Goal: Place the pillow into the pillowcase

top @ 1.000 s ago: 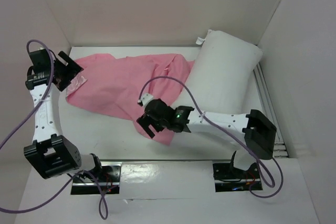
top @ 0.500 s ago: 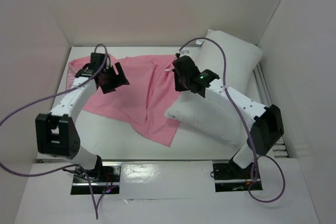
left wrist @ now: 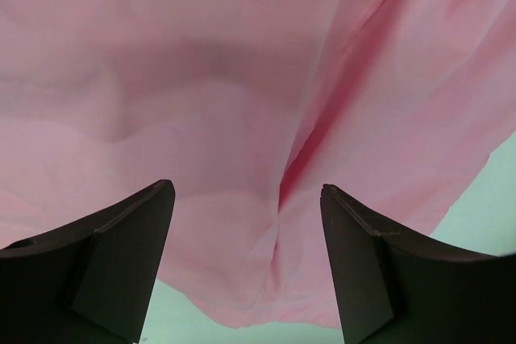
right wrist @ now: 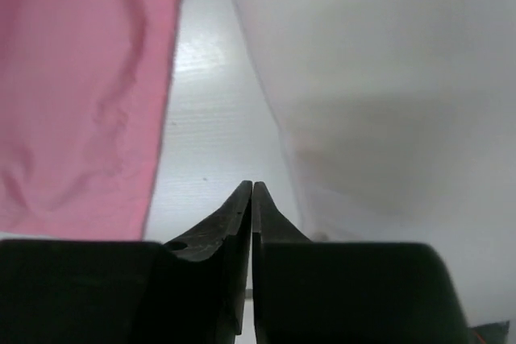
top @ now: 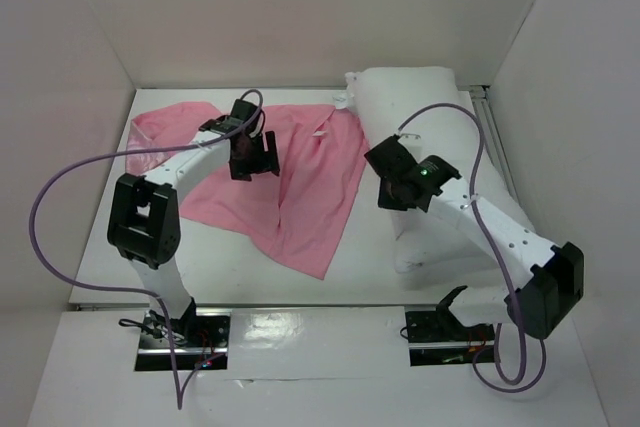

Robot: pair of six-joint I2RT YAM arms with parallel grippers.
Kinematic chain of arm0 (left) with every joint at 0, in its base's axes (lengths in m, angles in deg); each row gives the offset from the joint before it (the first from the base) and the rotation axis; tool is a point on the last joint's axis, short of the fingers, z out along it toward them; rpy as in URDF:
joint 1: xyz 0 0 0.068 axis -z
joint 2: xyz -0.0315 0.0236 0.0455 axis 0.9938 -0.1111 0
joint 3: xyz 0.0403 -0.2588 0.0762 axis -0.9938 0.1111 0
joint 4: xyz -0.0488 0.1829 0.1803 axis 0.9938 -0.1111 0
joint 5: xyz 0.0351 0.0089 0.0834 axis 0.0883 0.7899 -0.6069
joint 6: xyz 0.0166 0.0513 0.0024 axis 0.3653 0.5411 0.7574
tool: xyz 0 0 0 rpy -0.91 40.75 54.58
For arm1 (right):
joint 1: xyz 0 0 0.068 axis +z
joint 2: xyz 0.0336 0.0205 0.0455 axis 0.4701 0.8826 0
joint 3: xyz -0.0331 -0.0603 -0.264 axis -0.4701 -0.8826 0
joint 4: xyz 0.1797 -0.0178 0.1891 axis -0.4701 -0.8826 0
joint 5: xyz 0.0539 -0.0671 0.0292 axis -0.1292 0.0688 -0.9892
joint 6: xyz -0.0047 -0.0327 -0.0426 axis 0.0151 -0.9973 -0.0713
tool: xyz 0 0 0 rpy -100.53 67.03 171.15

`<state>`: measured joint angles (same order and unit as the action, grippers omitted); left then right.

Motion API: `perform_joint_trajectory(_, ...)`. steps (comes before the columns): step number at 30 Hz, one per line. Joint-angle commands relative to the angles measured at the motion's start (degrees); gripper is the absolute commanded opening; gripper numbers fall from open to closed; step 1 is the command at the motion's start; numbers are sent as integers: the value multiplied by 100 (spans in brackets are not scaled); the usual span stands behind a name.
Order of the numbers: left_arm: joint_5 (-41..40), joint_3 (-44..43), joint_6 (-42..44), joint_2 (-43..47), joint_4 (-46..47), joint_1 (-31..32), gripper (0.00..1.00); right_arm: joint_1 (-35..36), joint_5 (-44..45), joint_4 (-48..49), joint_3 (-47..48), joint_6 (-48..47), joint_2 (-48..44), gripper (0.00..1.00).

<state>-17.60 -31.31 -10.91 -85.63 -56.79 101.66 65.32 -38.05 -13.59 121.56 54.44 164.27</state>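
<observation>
The white pillow (top: 440, 122) lies at the right of the table, running from the back wall toward the front. The pink pillowcase (top: 300, 197) is spread flat left of it, and a strip of bare table separates them. My left gripper (top: 255, 159) hovers over the middle of the pillowcase, open, with a crease of pink cloth (left wrist: 282, 191) below its fingers (left wrist: 129, 231) and nothing between them. My right gripper (top: 383, 169) sits at the pillow's left edge, shut and holding nothing. In the right wrist view its closed tips (right wrist: 251, 186) point along the bare table, with the pillow (right wrist: 387, 78) to the right and the pillowcase (right wrist: 81, 78) to the left.
White walls close in the table at the back, left and right. A purple cable (top: 60, 187) loops out from the left arm and another (top: 470, 137) arches over the pillow. Two metal base plates (top: 445, 332) sit at the near edge.
The right gripper went from open to shut, and its arm swung right. The pillow shifted right, off the pillowcase. The left gripper moved right to above the middle of the pillowcase.
</observation>
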Motion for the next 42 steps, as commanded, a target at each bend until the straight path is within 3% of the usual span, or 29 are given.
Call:
perform_joint_trajectory(1, -512, -458, 275, -69, -282, 321, 85, 113, 437, 194, 604, -119, 321, 12)
perform_joint_trajectory(2, -591, -511, 328, -129, -351, 384, 85, 113, 437, 334, 727, -251, 481, 17)
perform_joint_trajectory(3, -697, -581, 328, -182, -352, 454, 85, 113, 437, 579, 1024, -375, 656, 32)
perform_joint_trajectory(6, -926, -731, 338, -367, -466, 630, 85, 113, 541, 924, 1474, -964, 1429, 64)
perform_joint_trajectory(8, -1004, -819, 250, -639, -466, 630, 85, -52, 482, 1108, 1817, -1227, 1955, 76)
perform_joint_trajectory(11, -883, -950, 196, -1077, -282, 630, 85, -439, -246, 1390, 1880, -1360, 2231, 76)
perform_joint_trajectory(13, -952, -1160, 135, -1342, -282, 630, 79, -581, -442, 1443, 1661, -1282, 2231, 76)
perform_joint_trajectory(16, -1145, -1381, 29, -1711, -588, 429, 52, -800, -311, 1443, 915, -1124, 1732, 75)
perform_joint_trajectory(17, -1146, -1434, 29, -1712, -650, 306, 31, -958, -197, 1443, 478, -1045, 1382, 75)
perform_joint_trajectory(18, -1146, -1434, 29, -1712, -651, 244, 21, -1046, -196, 1356, 282, -1044, 1196, 75)
perform_joint_trajectory(21, -1207, -1434, 29, -1493, -800, 16, 0, -1353, -56, 1232, -299, -1044, 573, 75)
perform_joint_trajectory(25, -1207, -1206, 99, -905, -871, -160, 0, -1363, -388, 1127, -274, -1193, 342, 74)
perform_joint_trajectory(29, -1006, -1031, 170, -395, -871, -318, 0, -741, -442, 1188, 472, -1404, 534, 72)
perform_joint_trajectory(34, -435, -1240, 232, 19, -923, -503, 0, -91, -644, 1443, 1753, -1518, 1316, 83)
perform_joint_trajectory(38, 22, -1408, 284, 151, -976, -618, 0, -44, 206, 1251, 2827, -1694, 2280, 90)
perform_joint_trajectory(39, 136, -1408, 284, 212, -976, -670, 0, -123, 853, 998, 3090, -1694, 2501, 94)
perform_joint_trajectory(42, 252, -1408, 284, 274, -976, -671, 0, -659, 1744, 426, 4224, -1641, 3477, 95)
